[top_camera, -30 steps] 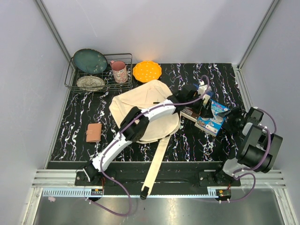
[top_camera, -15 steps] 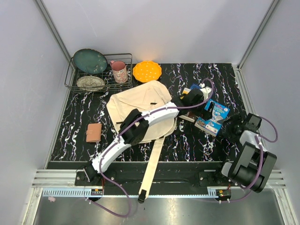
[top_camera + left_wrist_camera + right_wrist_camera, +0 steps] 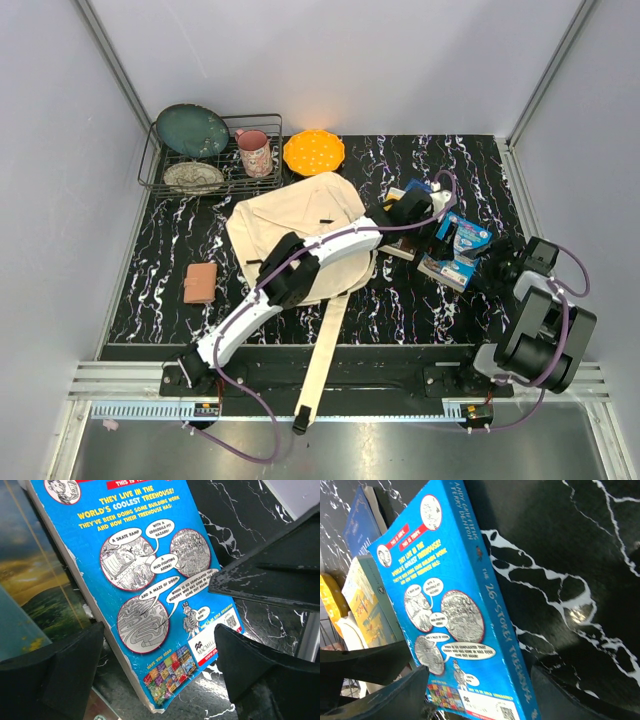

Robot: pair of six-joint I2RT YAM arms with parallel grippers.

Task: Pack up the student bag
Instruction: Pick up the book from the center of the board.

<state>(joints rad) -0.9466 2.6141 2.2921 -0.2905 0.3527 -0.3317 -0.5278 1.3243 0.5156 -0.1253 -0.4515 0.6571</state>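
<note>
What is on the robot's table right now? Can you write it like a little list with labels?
bag: student bag lying flat in the middle of the table
books: small pile right of the bag, blue book uppermost
left gripper: open, fingers either side of the blue book
right gripper: open, also straddling the blue book
rack: wire rack at the far left, holding two plates
nearby: pink mug, orange dish
near left: brown wallet

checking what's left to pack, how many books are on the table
3, all right of the student bag: the blue treehouse book on top, a green-and-yellow book partly under it, and a dark blue book beyond that. Others may be hidden underneath.
</note>
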